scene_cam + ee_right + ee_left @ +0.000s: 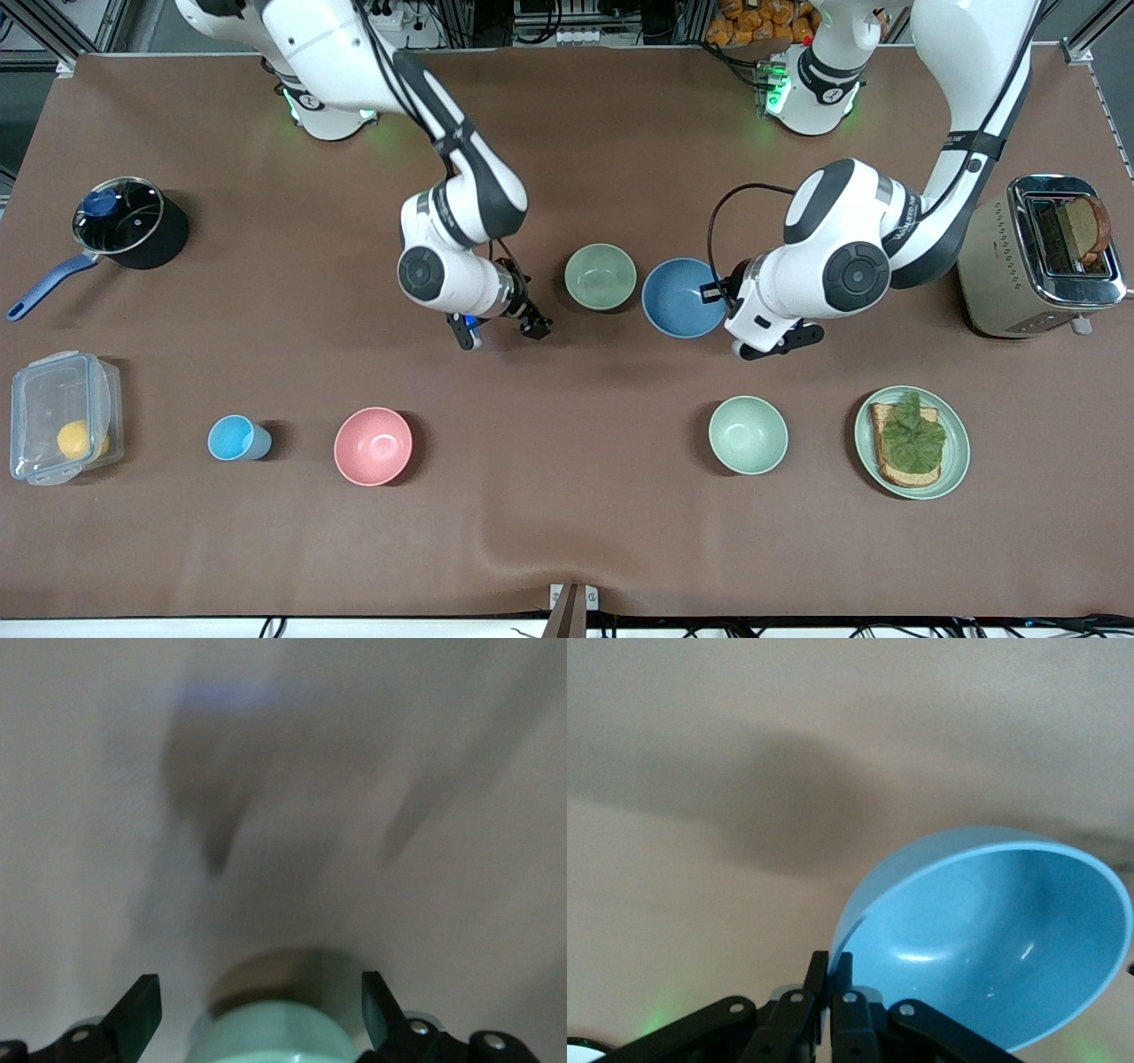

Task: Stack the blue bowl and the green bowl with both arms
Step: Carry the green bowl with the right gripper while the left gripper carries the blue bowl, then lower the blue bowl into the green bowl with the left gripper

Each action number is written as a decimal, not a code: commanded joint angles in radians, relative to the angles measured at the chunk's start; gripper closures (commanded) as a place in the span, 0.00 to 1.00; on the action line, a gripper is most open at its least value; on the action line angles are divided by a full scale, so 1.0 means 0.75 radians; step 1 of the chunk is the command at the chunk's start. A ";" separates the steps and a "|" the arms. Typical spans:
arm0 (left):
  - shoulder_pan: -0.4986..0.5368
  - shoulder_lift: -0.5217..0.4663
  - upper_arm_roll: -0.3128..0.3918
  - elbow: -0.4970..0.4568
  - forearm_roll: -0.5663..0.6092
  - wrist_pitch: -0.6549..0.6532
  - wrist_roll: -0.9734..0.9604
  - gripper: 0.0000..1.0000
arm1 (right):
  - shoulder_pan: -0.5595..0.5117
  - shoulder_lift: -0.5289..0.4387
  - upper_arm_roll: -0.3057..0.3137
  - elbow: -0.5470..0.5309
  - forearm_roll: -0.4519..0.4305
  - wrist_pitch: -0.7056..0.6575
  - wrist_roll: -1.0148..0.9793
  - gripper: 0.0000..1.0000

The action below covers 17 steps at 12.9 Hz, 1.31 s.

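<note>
The blue bowl (680, 298) is at mid-table, beside the green bowl (601, 276), which stands toward the right arm's end. My left gripper (716, 292) is shut on the blue bowl's rim; in the left wrist view its fingers (819, 979) pinch the rim of the tilted bowl (992, 930). My right gripper (500, 330) is open and empty, low over the cloth beside the green bowl and apart from it. In the right wrist view the gripper (257, 985) is spread wide, with a pale green rounded shape (275, 1032) at the frame's edge between its fingers.
A second green bowl (749, 434) and a plate with toast (952, 461) lie nearer the camera. A pink bowl (373, 446), light-blue cup (235, 439) and plastic box (62, 430) are toward the right arm's end. There is also a pot (128, 221) and a toaster (1001, 266).
</note>
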 commanded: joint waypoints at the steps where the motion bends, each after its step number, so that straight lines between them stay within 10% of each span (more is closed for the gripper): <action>1: -0.012 -0.028 -0.001 -0.029 -0.031 0.026 -0.034 1.00 | -0.025 0.033 0.016 0.009 0.222 0.006 0.024 0.00; 17: -0.259 0.039 -0.001 -0.194 -0.031 0.322 -0.312 1.00 | -0.023 0.044 0.018 -0.020 0.323 0.041 0.015 0.00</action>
